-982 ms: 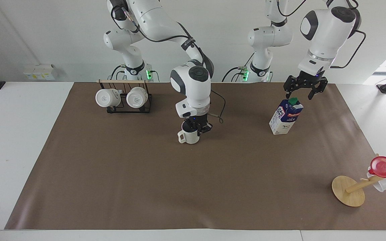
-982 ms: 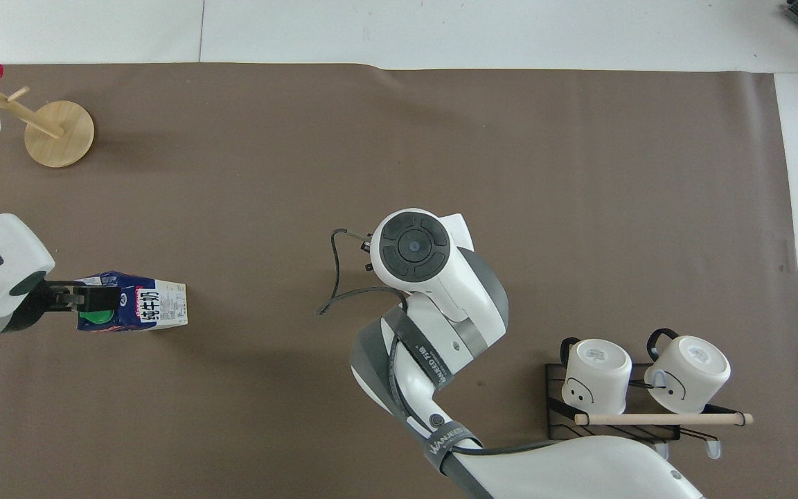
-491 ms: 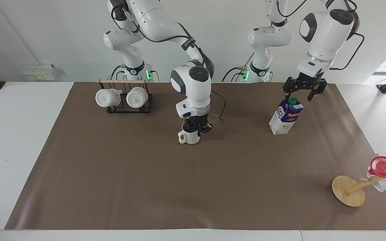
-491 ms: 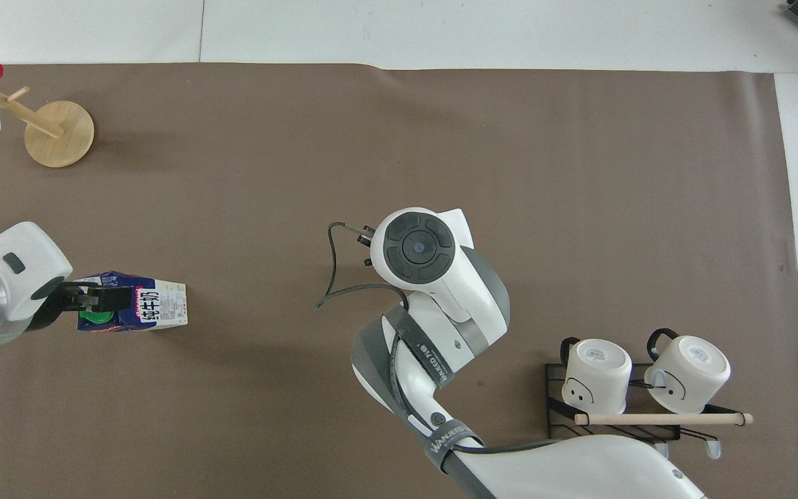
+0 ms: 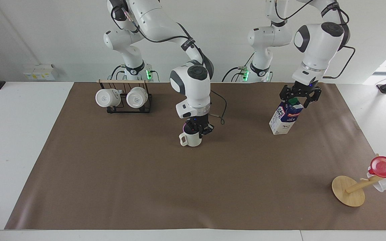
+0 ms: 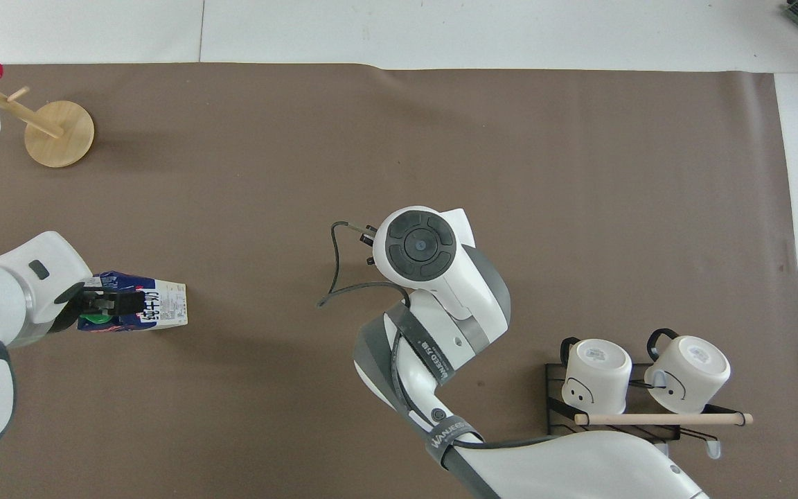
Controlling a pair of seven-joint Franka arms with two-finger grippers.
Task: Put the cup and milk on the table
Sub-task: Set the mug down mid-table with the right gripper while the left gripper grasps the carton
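Cream cup at right pincer; left pincer spread wide astride milk.

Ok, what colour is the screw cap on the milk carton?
Green. The milk has its cap clearest in the facing view, between the left gripper's fingers.

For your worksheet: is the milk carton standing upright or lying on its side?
Upright. In the facing view the milk carton stands on its base on the brown paper, green cap at the top.
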